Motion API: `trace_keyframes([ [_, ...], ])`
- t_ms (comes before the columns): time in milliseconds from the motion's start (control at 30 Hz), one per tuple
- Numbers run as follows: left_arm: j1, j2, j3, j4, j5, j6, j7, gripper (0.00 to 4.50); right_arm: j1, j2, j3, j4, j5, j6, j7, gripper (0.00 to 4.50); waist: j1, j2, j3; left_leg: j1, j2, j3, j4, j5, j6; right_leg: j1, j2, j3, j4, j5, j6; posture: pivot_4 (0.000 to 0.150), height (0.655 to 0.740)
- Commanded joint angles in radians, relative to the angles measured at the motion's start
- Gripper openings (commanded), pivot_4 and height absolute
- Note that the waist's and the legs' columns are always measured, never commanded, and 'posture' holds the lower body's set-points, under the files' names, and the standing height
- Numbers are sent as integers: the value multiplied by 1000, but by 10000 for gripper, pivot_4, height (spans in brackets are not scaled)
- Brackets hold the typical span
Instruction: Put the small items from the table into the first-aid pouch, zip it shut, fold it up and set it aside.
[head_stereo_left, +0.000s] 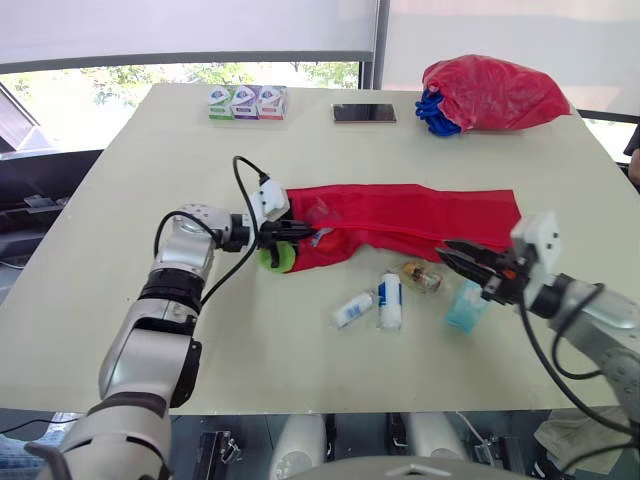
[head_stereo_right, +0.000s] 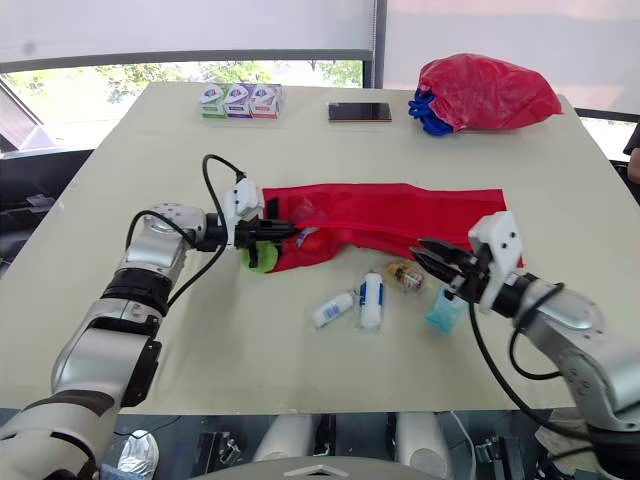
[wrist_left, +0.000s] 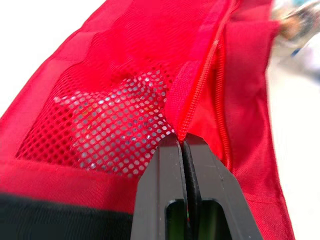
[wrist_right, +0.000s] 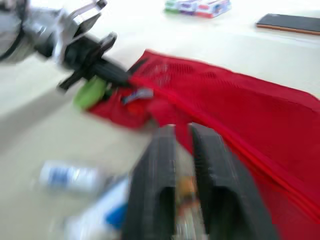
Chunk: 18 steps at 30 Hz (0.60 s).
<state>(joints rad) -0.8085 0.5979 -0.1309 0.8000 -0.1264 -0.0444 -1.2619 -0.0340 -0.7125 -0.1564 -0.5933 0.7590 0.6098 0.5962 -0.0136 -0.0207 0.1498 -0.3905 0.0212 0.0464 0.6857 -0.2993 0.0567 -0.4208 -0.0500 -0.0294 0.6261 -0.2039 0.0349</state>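
The red first-aid pouch (head_stereo_left: 410, 215) lies unfolded and flat across the table's middle. My left gripper (head_stereo_left: 303, 232) is shut on the pouch's zipper edge (wrist_left: 192, 95) at its left end, above a green roll (head_stereo_left: 275, 259). A mesh pocket (wrist_left: 115, 120) beside the zipper holds something pale. My right gripper (head_stereo_left: 447, 253) hovers just off the pouch's front edge, fingers slightly apart and empty, over a small amber bottle (head_stereo_left: 421, 276). In front of the pouch lie a small white bottle (head_stereo_left: 352, 309), a white roll with a blue label (head_stereo_left: 390, 301) and a teal packet (head_stereo_left: 466, 306).
At the far edge stand three small tissue packs (head_stereo_left: 247, 102) and a dark phone (head_stereo_left: 364, 113). A red plastic bag (head_stereo_left: 492, 92) with something blue (head_stereo_left: 436, 111) beside it sits at the far right corner. Bare table (head_stereo_left: 150, 160) lies left of the pouch.
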Motion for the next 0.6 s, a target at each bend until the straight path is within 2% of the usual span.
trace_keyframes([
  [33,-26,33,36,32,7,-25,1,2911,28,-34,-104,-54,63,-25,82,29170,3,0,0,0,0,0,0,0,0,0,0,0,1,0,0,1500,7400],
  [100,-31,47,44,43,7,-21,-8,7591,49,-49,-148,-58,93,-19,112,37139,5,0,0,0,0,0,1,0,0,0,0,-1,1,0,0,1500,7400],
  [133,-32,51,48,43,3,-15,-11,11323,58,-52,-162,-61,106,-18,123,41899,6,0,0,0,0,0,1,0,0,1,0,0,1,0,0,1500,7400],
  [167,-33,54,51,41,-2,-5,-16,14285,65,-53,-171,-62,113,-19,130,43685,7,0,0,0,0,0,1,0,0,1,0,0,1,0,0,1500,7400],
  [200,-33,56,54,39,-7,-1,-22,19155,72,-54,-178,-64,117,-20,136,45000,7,0,0,0,0,0,1,0,0,1,0,0,1,0,0,1500,7400],
  [233,-35,56,57,38,-11,1,-24,20405,76,-55,-181,-65,116,-22,140,45000,8,0,0,0,0,0,1,0,0,1,0,0,1,0,0,1500,7400],
  [267,-36,57,61,36,-14,3,-30,24394,79,-57,-181,-65,107,-27,143,45000,10,0,0,0,0,0,1,0,0,1,-1,0,0,0,0,1500,7400],
  [300,-39,57,67,33,-18,5,-37,25979,82,-60,-180,-64,94,-33,145,45000,12,0,0,0,0,0,1,0,0,1,-1,0,0,0,0,1500,7400],
  [367,-47,56,83,18,-36,16,-65,36547,88,-60,-180,-63,79,-41,147,45000,16,0,0,-1,0,0,1,0,0,0,-1,0,0,0,0,1500,7400],
  [433,-52,53,97,-13,-67,49,-111,44566,93,-59,-183,-64,77,-44,150,45000,21,-1,0,-1,0,0,1,0,0,0,-1,0,0,0,0,1500,7400],
  [567,-41,59,83,-137,-112,154,-209,44566,108,-55,-204,-80,92,-47,140,45000,29,-1,0,-1,0,0,1,0,0,0,0,0,0,0,0,1500,7400],
  [600,-41,45,74,-170,-103,151,-192,44566,113,-52,-212,-85,95,-48,134,45000,31,-1,0,-1,-1,0,2,0,0,0,0,0,0,0,0,1500,7400],
])
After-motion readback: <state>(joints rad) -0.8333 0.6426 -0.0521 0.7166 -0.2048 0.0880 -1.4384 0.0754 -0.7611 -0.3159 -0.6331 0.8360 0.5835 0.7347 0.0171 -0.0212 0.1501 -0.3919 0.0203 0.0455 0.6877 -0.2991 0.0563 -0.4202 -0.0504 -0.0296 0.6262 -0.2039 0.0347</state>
